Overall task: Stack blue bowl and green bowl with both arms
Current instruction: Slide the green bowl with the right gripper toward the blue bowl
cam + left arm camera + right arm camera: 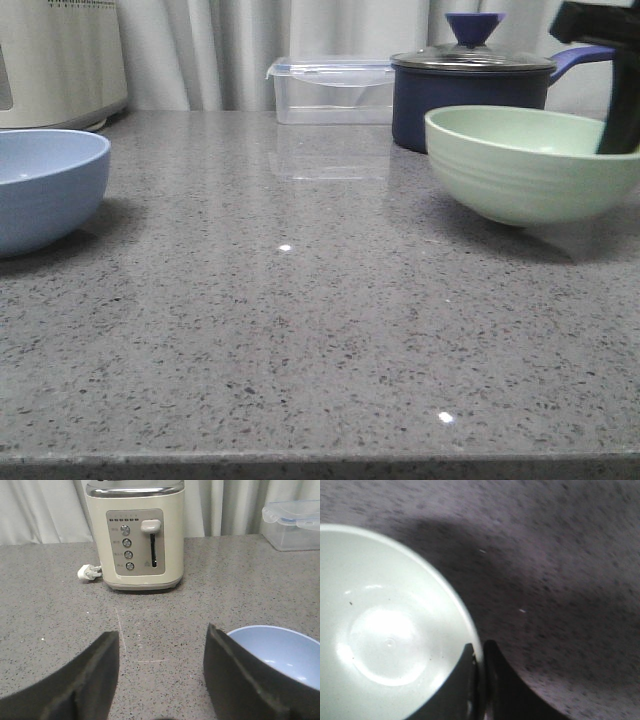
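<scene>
The pale blue bowl point(45, 185) stands on the counter at the far left; part of it shows in the left wrist view point(280, 652). My left gripper point(162, 645) is open and empty, just beside the blue bowl's rim, over bare counter. It is out of the front view. The mint-green bowl point(525, 160) is at the right, lifted slightly above its shadow on the counter. My right gripper point(479, 652) is shut on its rim, one finger inside and one outside. The right arm point(615, 70) reaches down at the bowl's far right edge. The green bowl's inside point(385, 635) is empty.
A dark navy lidded saucepan point(470, 95) stands right behind the green bowl. A clear lidded container point(330, 90) is at the back centre. A cream toaster point(135, 535) with a white plug point(87, 571) stands at the back left, behind the blue bowl.
</scene>
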`<state>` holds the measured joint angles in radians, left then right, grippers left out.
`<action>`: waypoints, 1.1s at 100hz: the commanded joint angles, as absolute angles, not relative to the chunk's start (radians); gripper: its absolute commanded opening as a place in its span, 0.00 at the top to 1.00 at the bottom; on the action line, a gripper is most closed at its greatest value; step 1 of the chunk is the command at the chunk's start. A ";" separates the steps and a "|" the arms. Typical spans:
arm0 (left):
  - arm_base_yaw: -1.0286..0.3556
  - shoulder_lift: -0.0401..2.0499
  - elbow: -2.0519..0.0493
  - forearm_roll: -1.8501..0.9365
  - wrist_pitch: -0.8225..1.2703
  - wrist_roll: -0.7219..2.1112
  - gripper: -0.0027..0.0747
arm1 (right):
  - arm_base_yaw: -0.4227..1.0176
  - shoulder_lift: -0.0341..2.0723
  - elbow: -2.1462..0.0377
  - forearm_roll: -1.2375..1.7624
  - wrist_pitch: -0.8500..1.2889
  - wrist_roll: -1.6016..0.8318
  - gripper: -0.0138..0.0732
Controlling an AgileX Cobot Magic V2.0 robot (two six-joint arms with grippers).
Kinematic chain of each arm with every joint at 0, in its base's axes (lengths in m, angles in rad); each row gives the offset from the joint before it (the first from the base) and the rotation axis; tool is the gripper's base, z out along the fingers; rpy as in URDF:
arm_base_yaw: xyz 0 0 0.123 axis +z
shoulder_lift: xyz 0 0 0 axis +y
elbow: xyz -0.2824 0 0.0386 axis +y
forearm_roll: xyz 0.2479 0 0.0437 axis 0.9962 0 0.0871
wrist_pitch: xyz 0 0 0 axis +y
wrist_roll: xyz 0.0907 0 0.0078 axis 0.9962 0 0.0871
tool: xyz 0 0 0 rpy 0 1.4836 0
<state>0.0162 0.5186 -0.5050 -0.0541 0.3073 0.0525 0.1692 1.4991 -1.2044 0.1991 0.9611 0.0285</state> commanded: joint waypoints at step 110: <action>0.021 0.529 -0.542 -0.064 0.226 0.049 0.47 | 0.557 1.705 -1.471 0.227 0.862 0.053 0.53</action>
